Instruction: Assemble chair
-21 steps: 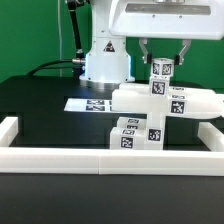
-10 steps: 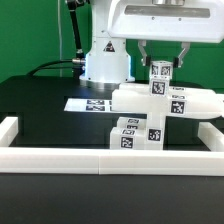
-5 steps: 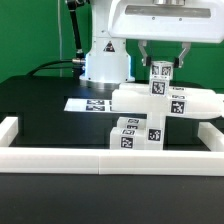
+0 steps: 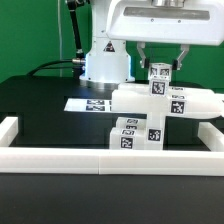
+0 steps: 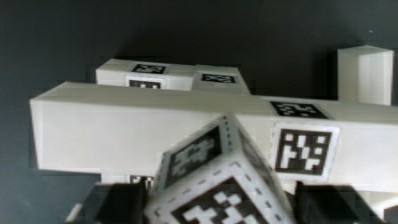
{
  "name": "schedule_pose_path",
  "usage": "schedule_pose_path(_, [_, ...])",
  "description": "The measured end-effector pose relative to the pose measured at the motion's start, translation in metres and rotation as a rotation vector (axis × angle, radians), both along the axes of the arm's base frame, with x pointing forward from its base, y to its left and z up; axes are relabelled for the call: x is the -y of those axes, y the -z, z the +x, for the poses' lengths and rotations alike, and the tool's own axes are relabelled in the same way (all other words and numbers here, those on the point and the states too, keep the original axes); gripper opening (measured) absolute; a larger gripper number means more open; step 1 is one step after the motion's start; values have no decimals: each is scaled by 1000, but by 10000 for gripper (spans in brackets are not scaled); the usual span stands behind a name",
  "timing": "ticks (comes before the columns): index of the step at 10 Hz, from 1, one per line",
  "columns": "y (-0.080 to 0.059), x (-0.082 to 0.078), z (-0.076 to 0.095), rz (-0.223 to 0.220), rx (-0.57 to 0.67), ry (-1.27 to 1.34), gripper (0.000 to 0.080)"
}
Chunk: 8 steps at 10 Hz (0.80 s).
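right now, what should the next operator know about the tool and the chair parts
Tool: fingers straddle the upright tagged post; apparently closed on it, contact not clearly visible.
Parts: post stands on the long horizontal white piece, which rests on tagged blocks against the front border wall. Marker board lies behind.
Done: parts are stacked together.
Left: whether the post is fully seated can't be told; chair not finished.

The exterior view faces the arm from low across the table [image 4: 40,105]. The wrist view looks close down. Both share the chair [image 4: 165,102] [image 5: 160,110].
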State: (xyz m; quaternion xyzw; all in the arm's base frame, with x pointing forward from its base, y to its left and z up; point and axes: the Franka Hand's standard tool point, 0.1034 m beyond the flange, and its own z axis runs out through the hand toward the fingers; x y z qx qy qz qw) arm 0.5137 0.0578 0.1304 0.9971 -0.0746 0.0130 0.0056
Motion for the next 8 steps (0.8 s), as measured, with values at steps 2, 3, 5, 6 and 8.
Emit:
schedule_pose_path(2, [0,0,0,0,0,0,397])
schedule_pose_path(3, [0,0,0,0,0,0,397])
schedule_pose_path(5, [1,0,0,-2,0,-1,397])
schedule_pose_path(6, [3,0,0,-4,0,-2,397])
schedule_pose_path(8, [6,0,0,-9,3,-4,397])
